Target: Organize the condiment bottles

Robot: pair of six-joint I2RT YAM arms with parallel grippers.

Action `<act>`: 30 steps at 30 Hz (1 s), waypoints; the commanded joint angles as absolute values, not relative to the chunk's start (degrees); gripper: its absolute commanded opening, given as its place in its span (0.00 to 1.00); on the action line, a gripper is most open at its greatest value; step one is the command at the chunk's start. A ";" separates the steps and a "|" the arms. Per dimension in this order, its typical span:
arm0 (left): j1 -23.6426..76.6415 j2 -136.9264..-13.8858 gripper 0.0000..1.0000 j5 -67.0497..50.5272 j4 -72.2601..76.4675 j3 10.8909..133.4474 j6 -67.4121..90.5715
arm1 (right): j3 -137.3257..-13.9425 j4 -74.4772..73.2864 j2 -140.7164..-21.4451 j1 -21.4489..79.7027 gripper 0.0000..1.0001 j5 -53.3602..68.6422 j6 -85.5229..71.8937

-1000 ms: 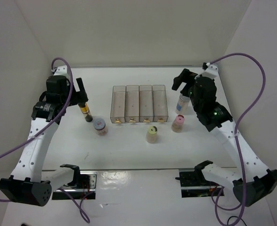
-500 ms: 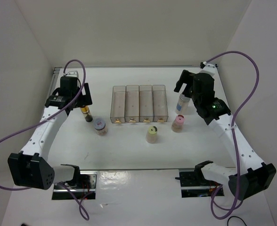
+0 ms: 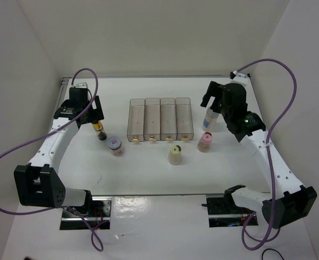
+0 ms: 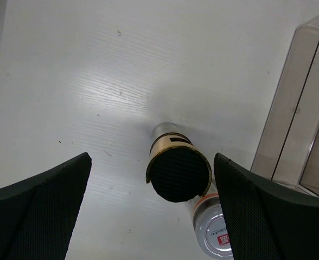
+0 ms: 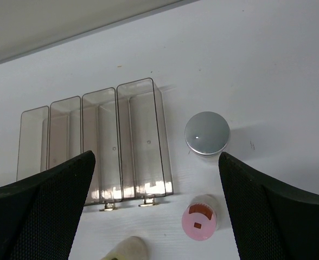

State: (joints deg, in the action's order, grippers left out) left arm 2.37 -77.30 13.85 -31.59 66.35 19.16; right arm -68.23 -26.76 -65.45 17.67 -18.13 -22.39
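White table, illegible red-labelled jar lid

The left gripper's jaws stand wide around the slim amber bottle, with bare table showing on either side of it. The white-lidded jar crowds the gap on the side toward the clear rack. Under the right gripper's spread jaws, the grey-lidded jar, the pink jar and the rack sit near together.
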 commanded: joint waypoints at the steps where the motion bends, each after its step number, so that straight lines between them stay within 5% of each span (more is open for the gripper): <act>1: 2.02 -78.13 0.99 13.18 -29.62 65.66 17.67 | -67.95 -26.81 -65.65 17.23 0.99 -17.49 -21.45; 18: 2.55 -80.95 0.79 10.63 -29.62 65.13 17.67 | -66.88 -27.33 -65.65 16.70 0.99 -16.96 -21.97; 30: 3.08 -82.00 0.45 10.63 -30.15 65.65 17.14 | -65.84 -27.33 -65.65 16.70 0.99 -16.44 -22.50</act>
